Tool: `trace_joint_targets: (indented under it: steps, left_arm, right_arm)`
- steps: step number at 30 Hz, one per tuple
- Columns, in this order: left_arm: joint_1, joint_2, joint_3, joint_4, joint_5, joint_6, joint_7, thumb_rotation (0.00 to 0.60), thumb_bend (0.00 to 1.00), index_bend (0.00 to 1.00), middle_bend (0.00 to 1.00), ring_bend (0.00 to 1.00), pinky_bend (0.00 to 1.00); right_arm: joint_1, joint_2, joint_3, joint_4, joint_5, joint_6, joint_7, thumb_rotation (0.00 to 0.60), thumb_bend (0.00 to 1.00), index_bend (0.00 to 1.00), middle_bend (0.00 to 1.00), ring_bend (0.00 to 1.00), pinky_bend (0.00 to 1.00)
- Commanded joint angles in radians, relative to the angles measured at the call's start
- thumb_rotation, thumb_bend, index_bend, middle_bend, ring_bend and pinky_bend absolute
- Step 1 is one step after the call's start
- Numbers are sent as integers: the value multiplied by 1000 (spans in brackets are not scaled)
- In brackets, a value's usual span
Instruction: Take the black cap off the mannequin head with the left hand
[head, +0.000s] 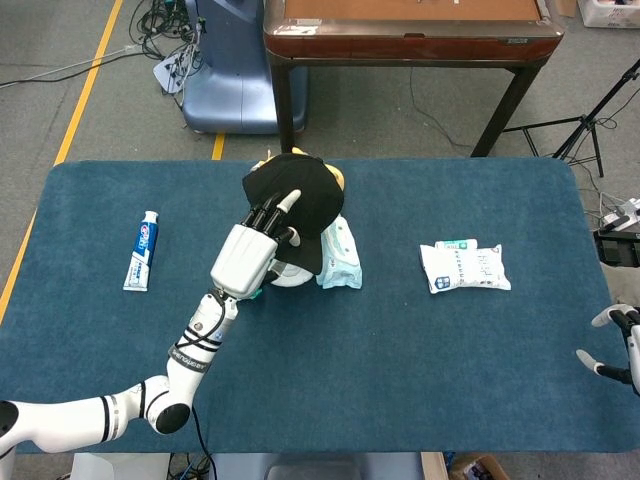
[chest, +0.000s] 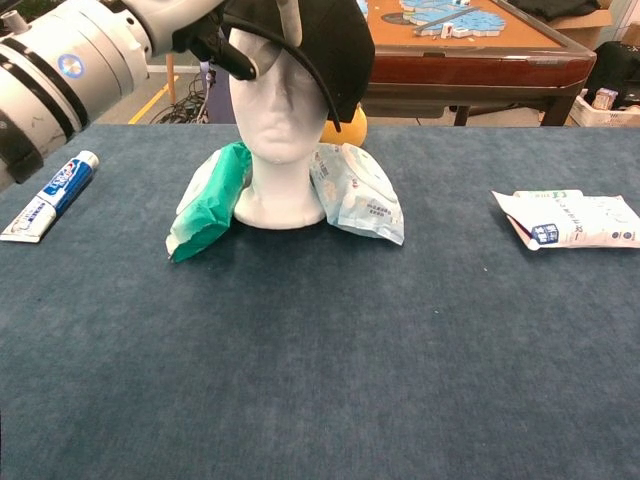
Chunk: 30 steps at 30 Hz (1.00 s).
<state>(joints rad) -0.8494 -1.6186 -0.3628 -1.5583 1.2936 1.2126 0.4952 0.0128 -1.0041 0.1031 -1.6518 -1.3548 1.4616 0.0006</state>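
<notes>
Left robot hand (head: 262, 238) grips the brim of the black cap (head: 300, 200) on the white mannequin head (chest: 275, 120); right robot hand (head: 618, 345) rests open at the table (head: 400, 370) edge.
</notes>
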Motion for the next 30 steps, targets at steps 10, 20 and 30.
trace_joint_targets:
  steps: [10, 20, 30]
  left_arm:
    - [10, 18, 9, -11, -3, 26, -10, 600, 473, 697, 56, 37, 171]
    - [45, 68, 16, -35, -5, 64, -34, 600, 473, 697, 59, 37, 171]
    - [71, 96, 38, -81, 28, 97, -52, 600, 473, 697, 62, 37, 171]
  right_arm:
    - [1, -1, 0, -1, 1, -1, -6, 600, 68, 476, 386, 305, 372]
    - [6, -6, -1, -1, 7, -10, -22, 600, 69, 476, 386, 305, 372]
    - [12, -13, 0, -3, 15, -18, -44, 600, 68, 476, 386, 305, 372]
